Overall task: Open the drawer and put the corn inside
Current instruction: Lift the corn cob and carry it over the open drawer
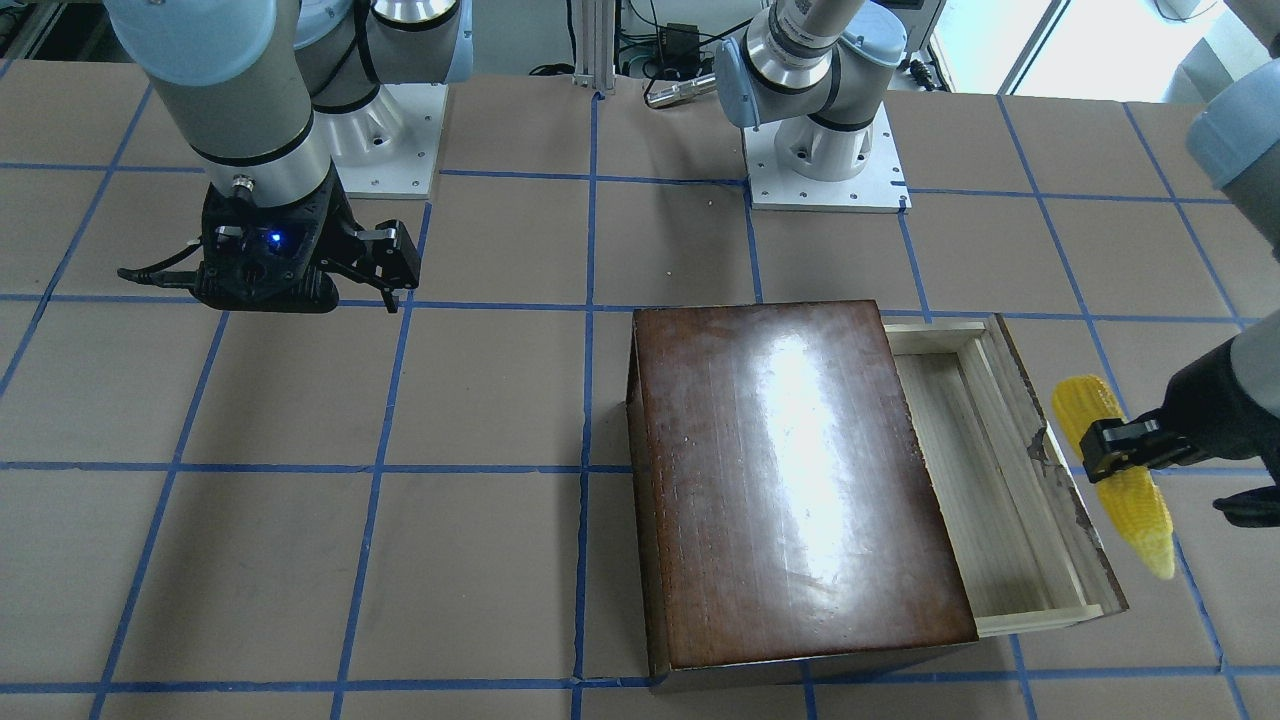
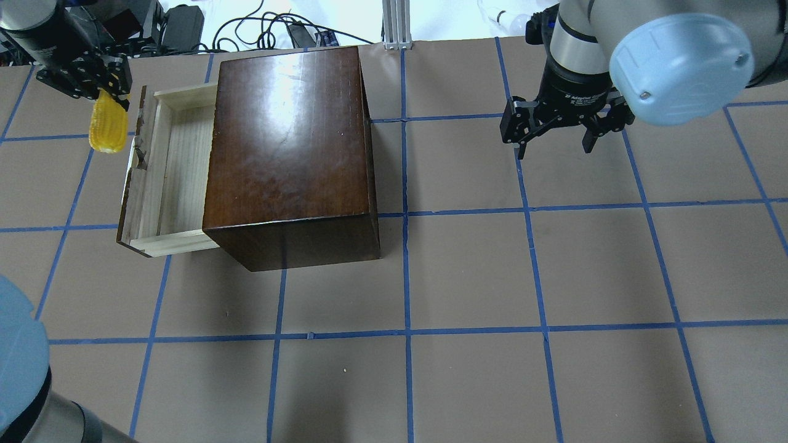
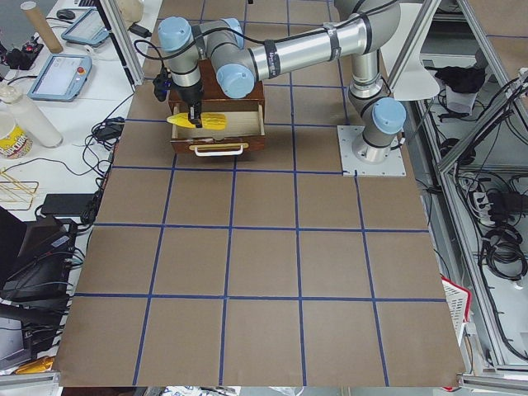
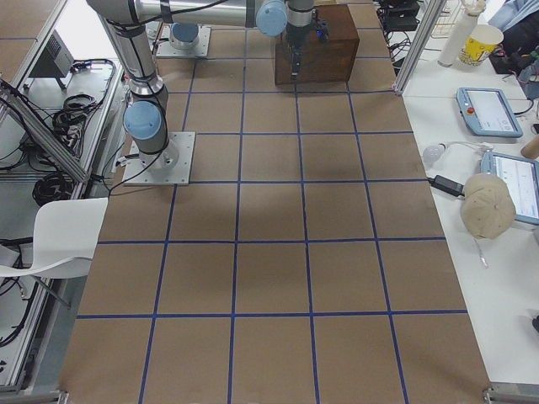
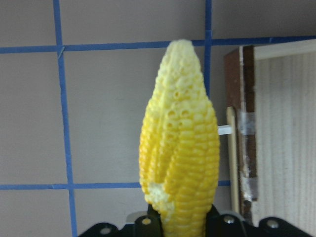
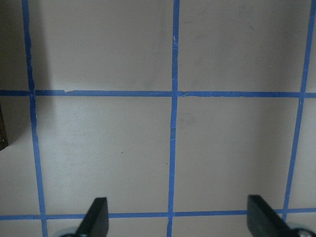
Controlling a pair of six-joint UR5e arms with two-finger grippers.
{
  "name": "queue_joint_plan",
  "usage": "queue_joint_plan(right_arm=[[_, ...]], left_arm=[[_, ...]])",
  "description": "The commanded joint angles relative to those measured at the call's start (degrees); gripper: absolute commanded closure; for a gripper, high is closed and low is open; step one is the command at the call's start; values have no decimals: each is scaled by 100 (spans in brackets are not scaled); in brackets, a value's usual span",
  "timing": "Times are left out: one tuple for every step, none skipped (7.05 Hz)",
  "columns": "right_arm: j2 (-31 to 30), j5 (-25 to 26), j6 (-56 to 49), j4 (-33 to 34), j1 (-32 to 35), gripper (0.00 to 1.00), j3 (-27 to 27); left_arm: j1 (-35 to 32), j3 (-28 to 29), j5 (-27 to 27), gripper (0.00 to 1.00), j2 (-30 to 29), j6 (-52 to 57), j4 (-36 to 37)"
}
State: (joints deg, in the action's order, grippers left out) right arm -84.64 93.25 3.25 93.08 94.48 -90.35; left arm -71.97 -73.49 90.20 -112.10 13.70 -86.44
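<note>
Clamping corn [image 1: 1135, 505] between closed fingers, left gripper [image 1: 1110, 460] hangs just outside drawer [image 1: 962, 470], beside its dark front panel. We see corn's paler tip pointing away from fingers. Drawer stands pulled out of dark-brown box [image 2: 289, 141], plank bottom showing. We note right gripper [image 2: 554, 138] spread wide, grasping nothing, over table [image 2: 468, 277], well apart from box.

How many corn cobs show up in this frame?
1. The corn is held in the left gripper, just outside the front panel of the open drawer. Its part under the box is hidden.
</note>
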Motion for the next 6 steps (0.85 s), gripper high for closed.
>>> queue_joint_plan(right_arm=[[0, 0, 0, 0, 0, 0, 0], [0, 0, 0, 9, 0, 0, 0], [0, 0, 0, 0, 0, 0, 0], [0, 17, 0, 0, 0, 0, 0], [-9, 18, 0, 0, 0, 0, 0], [-9, 18, 0, 0, 0, 0, 0]], left_arm=[[-229, -217, -194, 100, -110, -341, 13], [-308, -427, -256, 100, -127, -351, 31], [-300, -595, -248, 100, -145, -342, 135], [-300, -622, -265, 100, -206, -360, 197], [-308, -623, -501, 93, -259, -377, 198], [-308, -623, -564, 87, -346, -342, 198]])
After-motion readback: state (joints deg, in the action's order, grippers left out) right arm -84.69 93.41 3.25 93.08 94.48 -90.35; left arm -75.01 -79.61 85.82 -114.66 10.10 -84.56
